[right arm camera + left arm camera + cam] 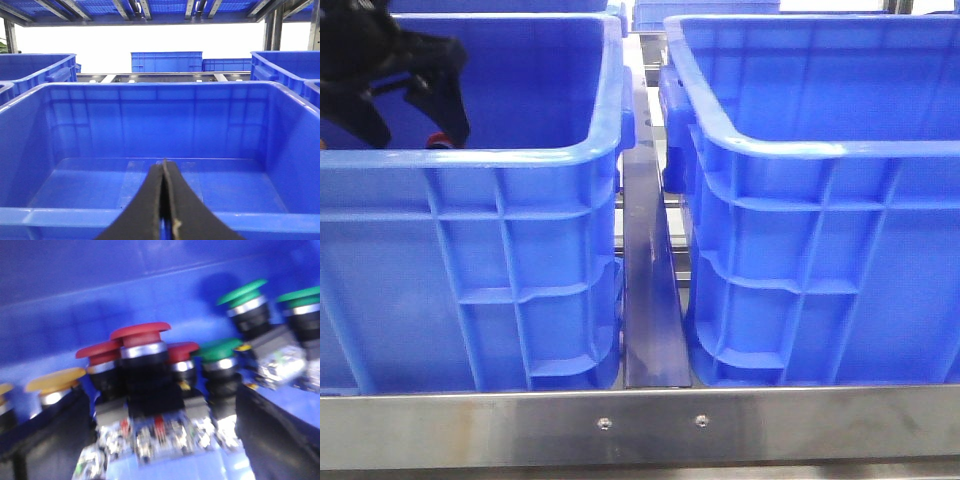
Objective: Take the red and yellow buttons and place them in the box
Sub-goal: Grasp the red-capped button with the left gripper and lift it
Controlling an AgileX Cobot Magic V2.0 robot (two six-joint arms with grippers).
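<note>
Two tools: left [160,440] open astride red button [142,340]; right [164,200] closed, empty.

A: Was the front picture sharp?
B: Mostly. Soft glare ran along the rim of the right crate [820,148], and the steel rail [640,425] below shone evenly.
A: The left wrist one?
B: Smeared. The red button [140,333] blurred; behind it, shadows darkened the crate wall [150,275].
</note>
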